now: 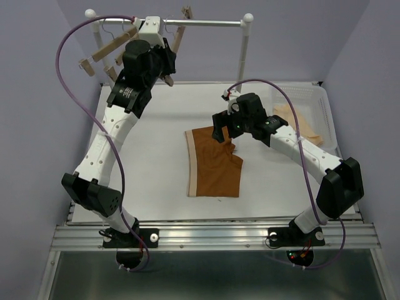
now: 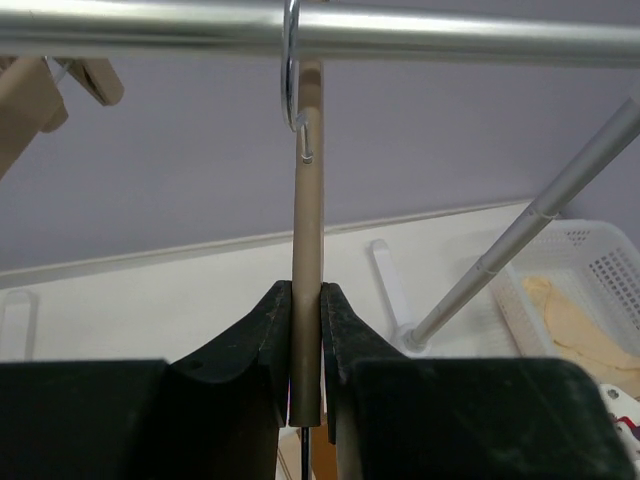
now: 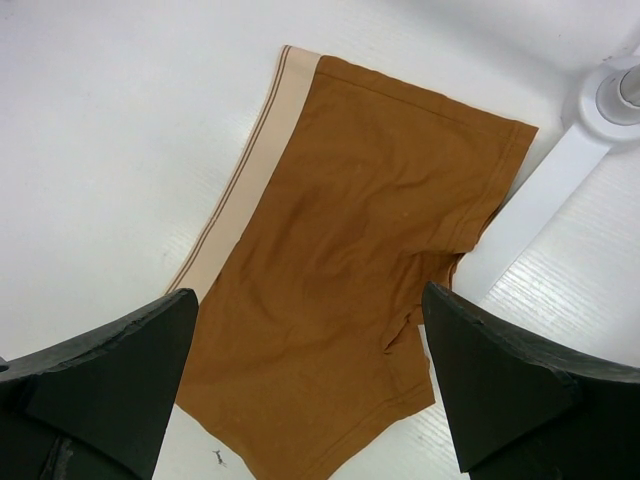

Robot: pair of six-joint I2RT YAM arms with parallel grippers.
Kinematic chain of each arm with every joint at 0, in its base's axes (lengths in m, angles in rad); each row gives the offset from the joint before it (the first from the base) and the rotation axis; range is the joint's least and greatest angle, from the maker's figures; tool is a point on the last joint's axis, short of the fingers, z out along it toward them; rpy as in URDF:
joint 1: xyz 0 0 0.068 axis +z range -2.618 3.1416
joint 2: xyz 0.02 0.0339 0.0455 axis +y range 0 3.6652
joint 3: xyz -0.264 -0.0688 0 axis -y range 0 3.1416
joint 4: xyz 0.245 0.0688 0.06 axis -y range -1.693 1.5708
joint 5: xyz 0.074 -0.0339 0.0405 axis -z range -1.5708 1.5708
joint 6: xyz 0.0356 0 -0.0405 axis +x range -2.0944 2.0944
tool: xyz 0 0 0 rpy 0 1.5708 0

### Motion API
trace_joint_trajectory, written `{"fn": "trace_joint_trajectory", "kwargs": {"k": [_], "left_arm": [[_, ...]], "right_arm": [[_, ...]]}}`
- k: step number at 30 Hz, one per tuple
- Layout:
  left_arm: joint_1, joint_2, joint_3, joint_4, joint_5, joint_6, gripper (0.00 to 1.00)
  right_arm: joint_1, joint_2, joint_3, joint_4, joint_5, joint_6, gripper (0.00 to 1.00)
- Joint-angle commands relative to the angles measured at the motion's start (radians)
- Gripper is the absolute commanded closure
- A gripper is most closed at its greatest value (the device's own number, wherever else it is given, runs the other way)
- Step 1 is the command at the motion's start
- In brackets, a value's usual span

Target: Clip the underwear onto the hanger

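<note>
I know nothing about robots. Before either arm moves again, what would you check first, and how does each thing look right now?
1. The left gripper is shut on the hanger bar: ok.
2. The hanger's hook sits over the rail: ok.
3. The right gripper is open, above the underwear: ok.
4. The underwear is spread out on the table, with nothing lying on it: ok.
5. The underwear is gripped for lifting: not ok, neither gripper holds it.
6. The hanger's clips are ready to take fabric: cannot tell, since the left arm hides them from above.
</note>
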Motion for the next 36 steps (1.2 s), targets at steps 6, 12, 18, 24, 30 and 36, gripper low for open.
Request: {"fn": "trace_joint_trajectory", "kwargs": {"k": [6,12,18,24,30,36], "left_arm": [[0.003,-0.204,-0.249,0.167,-0.028,-0.112,1.0],[0.003,-0.29,-0.335,0.21,-0.017,-0.132,1.0],[0.003,-0.42,-0.548,0.273,0.015,-0.247,1.0],[0.001,-0.55,-0.769,0.345,0.074,-0.357,1.0],[0.001,-0.658,-0.956,0.429,0.163,-0.491,1.0],[0.0,-0.738,-1.092,0.486,0.222,-0.6,1.0]], "right_arm": [[-0.006,-0.026,-0.009,0.025,-0.024,0.012,0.0],[-0.006,-0.02,-0.009,0.046,-0.083,0.015,0.0],[-0.006,-0.055,-0.061,0.164,-0.19,0.06,0.0],[-0.006,-0.129,-0.194,0.49,-0.334,0.224,0.0],[-0.006,-0.215,-0.309,0.789,-0.35,0.402,0.0],[-0.006,-0.235,-0.426,1.147,-0.331,0.64,0.0]]}}
